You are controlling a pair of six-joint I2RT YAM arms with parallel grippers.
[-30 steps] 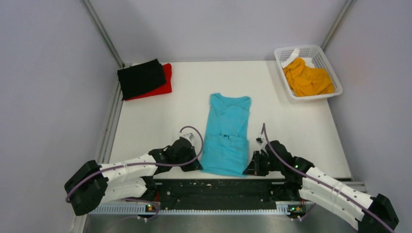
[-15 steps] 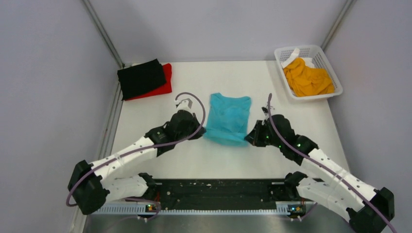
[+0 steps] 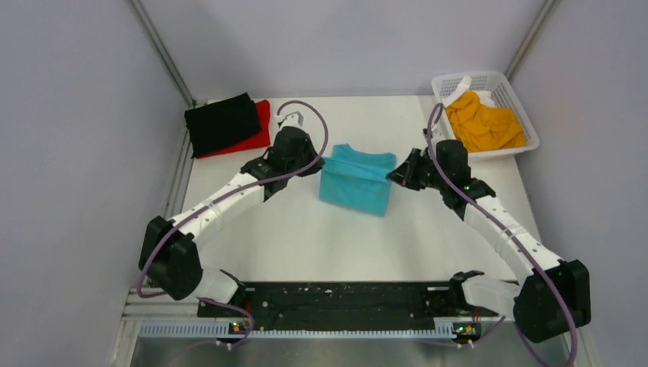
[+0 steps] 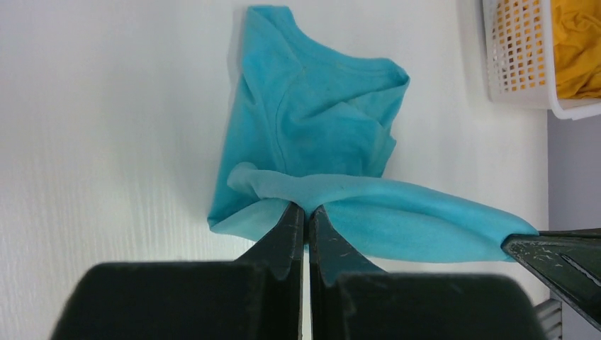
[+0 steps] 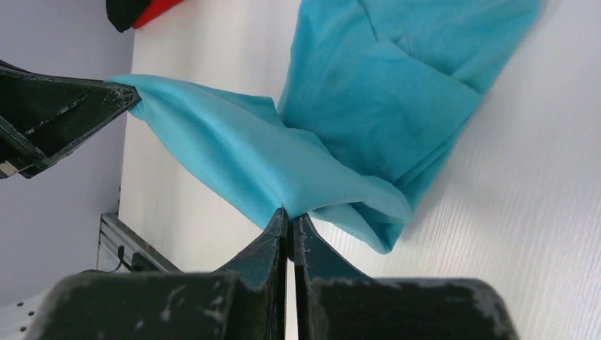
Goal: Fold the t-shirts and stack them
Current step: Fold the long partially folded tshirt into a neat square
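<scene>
- A white plastic mesh basket (image 3: 510, 95) stands at the far right corner of the white worktop (image 3: 306, 229). It holds a crumpled orange-yellow cloth t-shirt (image 3: 483, 122).
- The turquoise-blue cloth t-shirt (image 3: 358, 183) lies mid-worktop, its hem lifted over the body.
- The left end effector (image 3: 319, 164) is clamped shut on the hem's left corner and the right end effector (image 3: 393, 176) on its right corner, with the edge stretched between them.
- A folded black cloth t-shirt (image 3: 221, 122) lies on a red cloth t-shirt (image 3: 261, 130) at the far left corner.

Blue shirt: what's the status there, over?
Left claw, right claw shut on turquoise shirt. Its edge held over collar half, not laid down. Folded black shirt, basket off to sides.
</scene>
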